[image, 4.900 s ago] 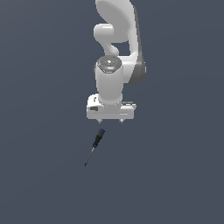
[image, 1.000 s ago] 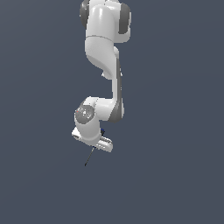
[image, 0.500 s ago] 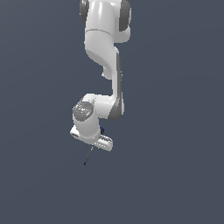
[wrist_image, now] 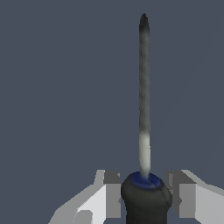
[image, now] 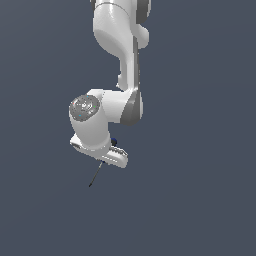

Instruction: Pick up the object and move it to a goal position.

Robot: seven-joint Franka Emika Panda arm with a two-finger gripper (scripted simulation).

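The object is a small screwdriver (wrist_image: 144,109) with a black handle, a blue collar and a thin dark shaft. In the wrist view its handle sits between the two grey fingers (wrist_image: 112,192), which press on both sides, and the shaft points away from the camera. In the exterior view the white hand covers most of the handle. Only the thin shaft (image: 96,175) shows, slanting down toward the exterior view's left, plus a blue bit by the hand. My gripper (image: 106,159) is shut on the handle. No goal marker shows in either view.
The white arm (image: 120,55) reaches down from the top of the exterior view. Around it there is only a plain dark grey-blue surface, with no other objects or edges in view.
Over the last second the hand has moved up and toward the exterior view's left. The screwdriver's shaft has gone with it.
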